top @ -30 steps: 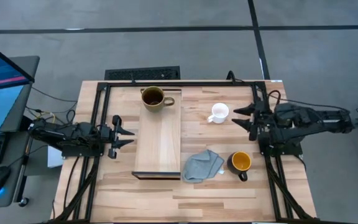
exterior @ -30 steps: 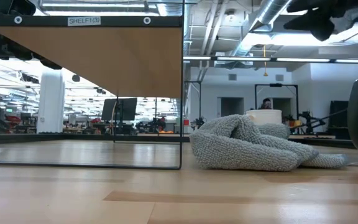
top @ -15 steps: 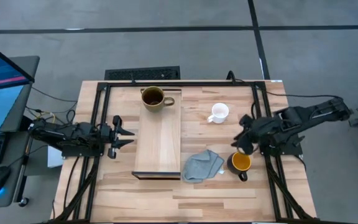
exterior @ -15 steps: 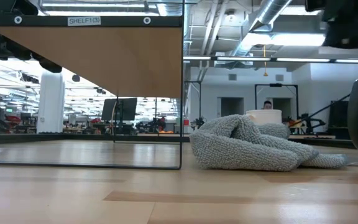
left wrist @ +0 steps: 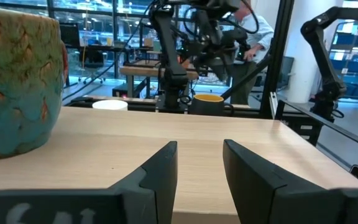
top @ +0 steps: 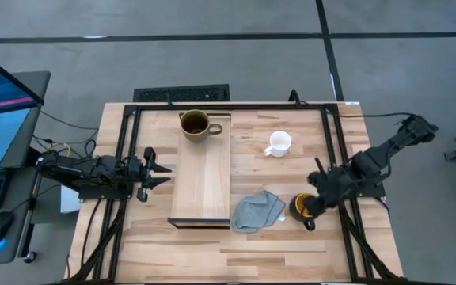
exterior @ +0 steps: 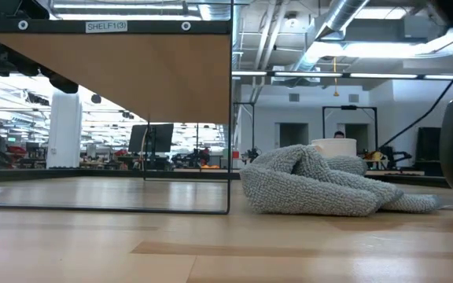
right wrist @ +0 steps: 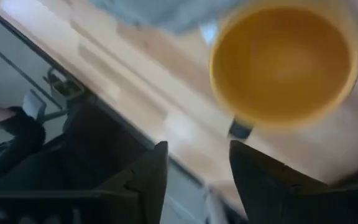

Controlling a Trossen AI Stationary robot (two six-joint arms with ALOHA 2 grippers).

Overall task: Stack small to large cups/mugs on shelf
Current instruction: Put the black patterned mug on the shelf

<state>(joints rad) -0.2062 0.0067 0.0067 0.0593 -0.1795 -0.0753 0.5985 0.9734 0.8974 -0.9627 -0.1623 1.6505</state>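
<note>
The brown mug (top: pixel 195 125) already sits on the shelf (top: pixel 202 190), at the shelf's top end in the high view. Its handle points to the right of the picture. Nothing is stacked in it yet, so most of the job is left.

The white mug (top: pixel 279 143) stands on the bench (top: pixel 275 245), right of the shelf and well apart from it. Its handle points to the lower left of the picture. The black mug (top: pixel 305 207) stands lower right, just beside the grey cloth (top: pixel 257 210). Its yellow inside faces up and its handle points toward the bottom of the picture. All three mugs stand upright.

The shelf is a long board. Its long side runs from top to bottom in the high view.

The right gripper (top: pixel 317 199) is above the black mug, still clear of its rim. In the right wrist view its fingers (right wrist: pixel 148 174) are spread apart with nothing between them, and the mug fills the upper right. I think it is about to grab this mug.

The left gripper (top: pixel 150 169) waits at the left edge of the shelf. Its fingers (left wrist: pixel 160 171) are apart and hold nothing.
</note>
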